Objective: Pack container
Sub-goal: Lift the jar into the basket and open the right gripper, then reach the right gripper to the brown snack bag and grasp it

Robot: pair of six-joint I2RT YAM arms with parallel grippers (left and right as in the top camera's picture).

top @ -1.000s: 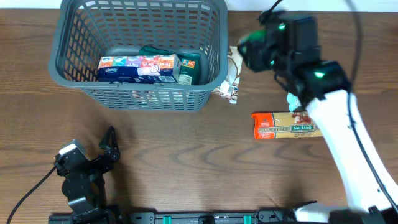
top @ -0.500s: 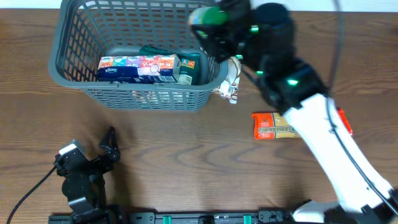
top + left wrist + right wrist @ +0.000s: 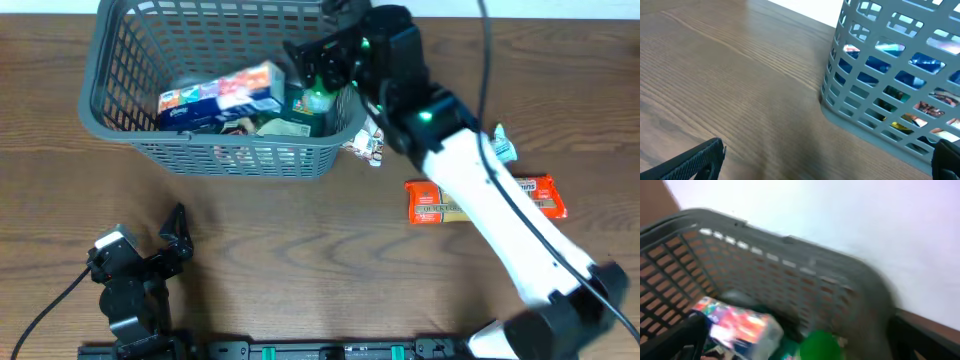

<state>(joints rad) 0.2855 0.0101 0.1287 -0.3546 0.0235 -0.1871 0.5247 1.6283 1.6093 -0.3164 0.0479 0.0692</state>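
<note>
first, from overhead, the dark grey lattice basket (image 3: pixel 100 108) is sitting at the far left of the wooden table (image 3: pixel 300 260). the right gripper (image 3: pixel 310 85) is reaching in over the basket's right end, probably to deliver or settle an item. inside, a tissue pack (image 3: pixel 222 92) is lying tilted beside a green packet (image 3: pixel 285 125). a small packet (image 3: pixel 372 148) is lying just beside the basket's right wall. an orange pasta box (image 3: pixel 432 203) is lying farther right, partly under the arm, apparently waiting to be packed. the left gripper (image 3: pixel 180 238) is resting near the front edge, well apart from the basket, likely parked out of the way.

from the left wrist, its fingers (image 3: pixel 695 160) are showing at both lower corners, spread wide around bare table. the basket (image 3: pixel 875 100) is showing side-on, with the goods' colours peeking through the lattice, which the overhead view is not giving.

from the right wrist, everything is blurring. the camera is looking down past the basket rim (image 3: pixel 790 250) at the tissue pack (image 3: pixel 740 322). the right gripper (image 3: pixel 800 340) is looking spread wide, gripping nothing i can make out. a green blob (image 3: pixel 817 347) is showing between its fingers, the lid of the jar it carried over.
</note>
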